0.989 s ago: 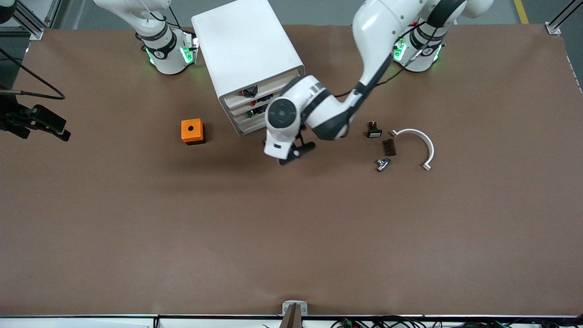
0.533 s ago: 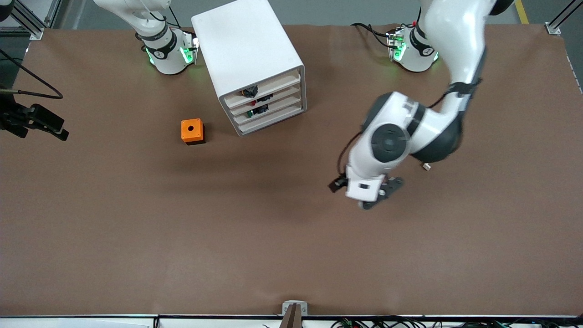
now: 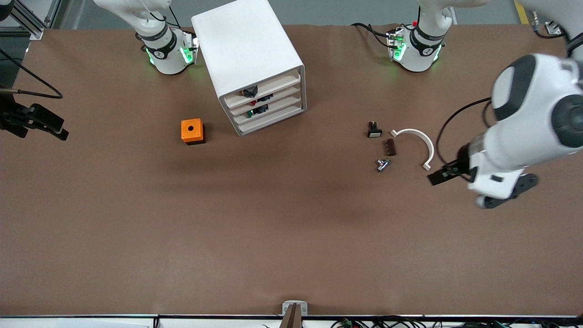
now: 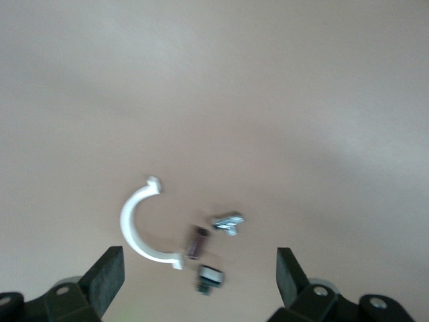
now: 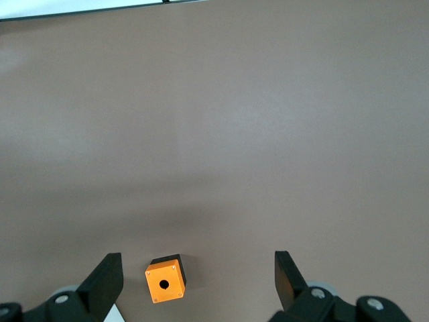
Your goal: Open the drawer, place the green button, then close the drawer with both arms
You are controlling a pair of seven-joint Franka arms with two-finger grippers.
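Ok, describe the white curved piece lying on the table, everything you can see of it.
The white curved piece is a thin half-ring, plastic by its look, with a small outward tab at each end. It lies flat on the brown table toward the left arm's end, beside a small brown block, not touching it. No gripper touches it.

From my station the front view is evenly and brightly lit from overhead, and the brown surface shows no glare. I see soft shadows pooled below the cabinet and mid-frame. The left arm, at the right edge, looks slightly smeared. My left wrist view is washed-out and blurred, the small parts soft. The right wrist view is sharper, with a faint shadow band across its middle.
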